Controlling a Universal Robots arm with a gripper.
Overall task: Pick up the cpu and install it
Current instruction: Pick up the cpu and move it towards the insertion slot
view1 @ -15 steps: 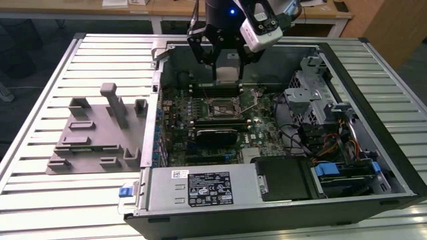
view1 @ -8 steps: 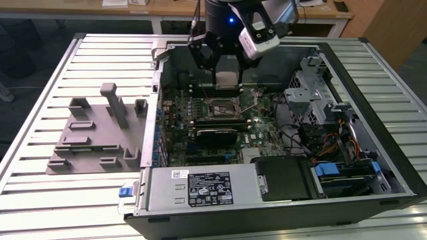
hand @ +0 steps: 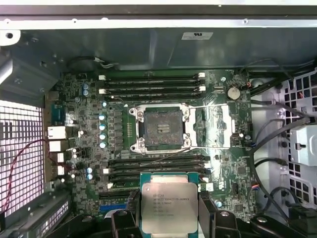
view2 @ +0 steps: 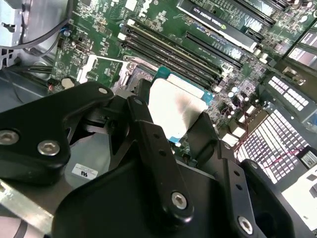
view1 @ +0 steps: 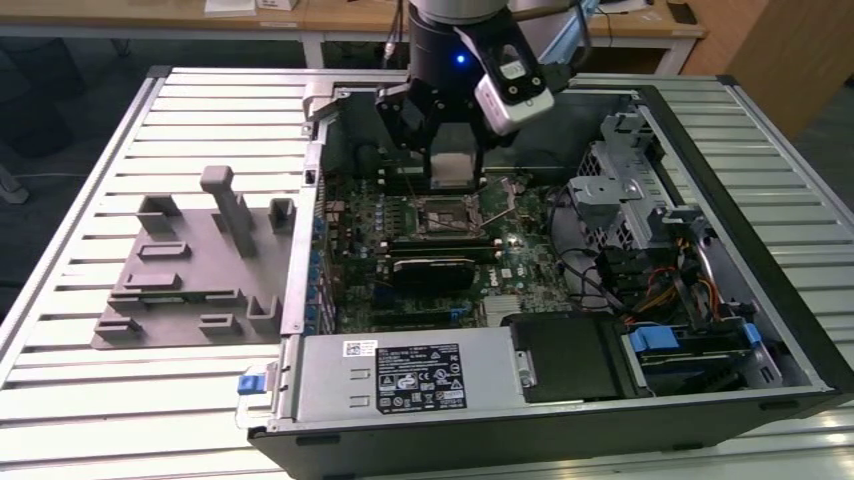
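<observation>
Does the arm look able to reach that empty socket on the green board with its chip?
Likely yes: the jaws hold the small silver square cpu above the green motherboard, and the empty metal-framed socket lies uncovered.

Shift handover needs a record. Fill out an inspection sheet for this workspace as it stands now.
Surface: slatted metal table, with an open computer case lying on it.
Job's things: cpu held above the motherboard; socket open and empty.
Clutter: grey holder tray on the table beside the case, at the exterior view's left.
Grippers: gripper shut on the cpu.
Cables: wires bundled inside the case.
Surroundings: wooden desks behind the table.
</observation>
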